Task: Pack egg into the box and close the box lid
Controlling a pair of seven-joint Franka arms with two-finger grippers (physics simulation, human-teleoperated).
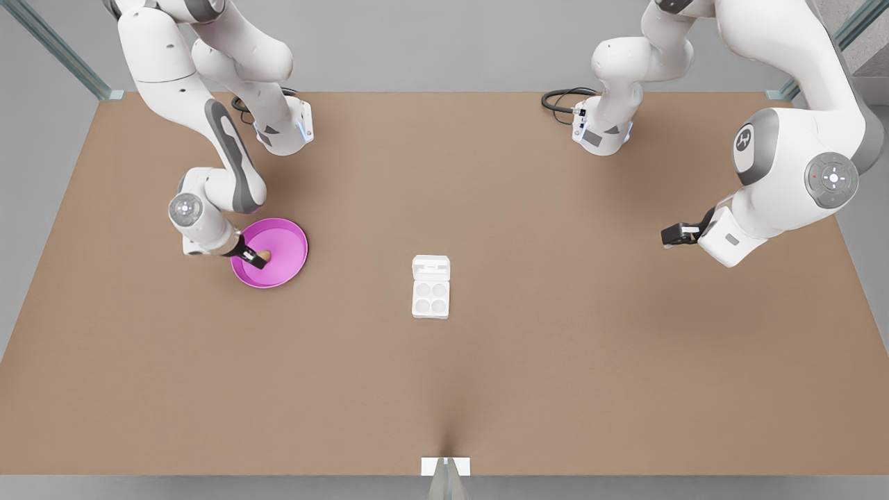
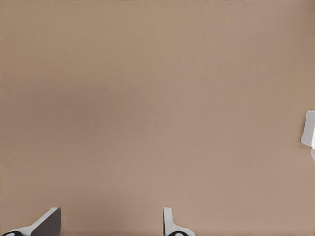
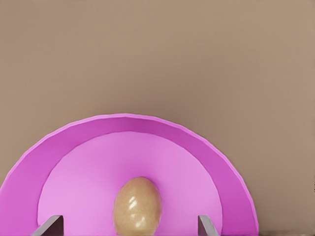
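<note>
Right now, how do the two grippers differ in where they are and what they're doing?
The right gripper is down in the pink plate, its open fingers either side of the egg and not yet gripping it. The left gripper hangs over bare table on the front view's right, open with nothing between its fingers, waiting. The left gripper's view catches an edge of the white box; the right gripper's does not. Both are open.

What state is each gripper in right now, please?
Right gripper: open, fingers on either side of the egg on the pink plate, not yet closed.
Left gripper: open, holding nothing, waiting above the table.
</note>
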